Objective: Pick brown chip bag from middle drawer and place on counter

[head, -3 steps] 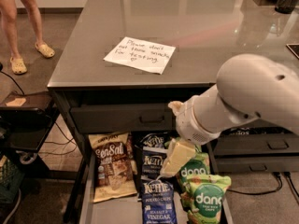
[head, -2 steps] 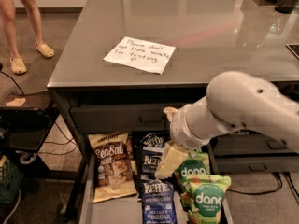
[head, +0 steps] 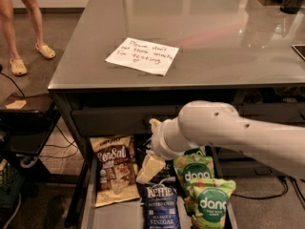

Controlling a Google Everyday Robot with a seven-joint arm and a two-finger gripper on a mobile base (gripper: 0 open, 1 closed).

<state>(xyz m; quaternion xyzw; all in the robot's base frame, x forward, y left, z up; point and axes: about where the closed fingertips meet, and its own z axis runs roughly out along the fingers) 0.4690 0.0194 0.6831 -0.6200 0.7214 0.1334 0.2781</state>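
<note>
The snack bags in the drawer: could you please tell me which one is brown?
The brown chip bag, leftmost in the middle drawer, with tan ends; the others are blue Kettle bags or green Dang bags. The gripper hangs close beside it.

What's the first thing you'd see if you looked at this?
The big white robot arm reaches in from the picture's right, its end effector hanging over the open middle drawer beside the brown chip bag. A blue Kettle bag and green Dang bags lie farther right in the drawer. A white handwritten note lies on the counter above.
</note>
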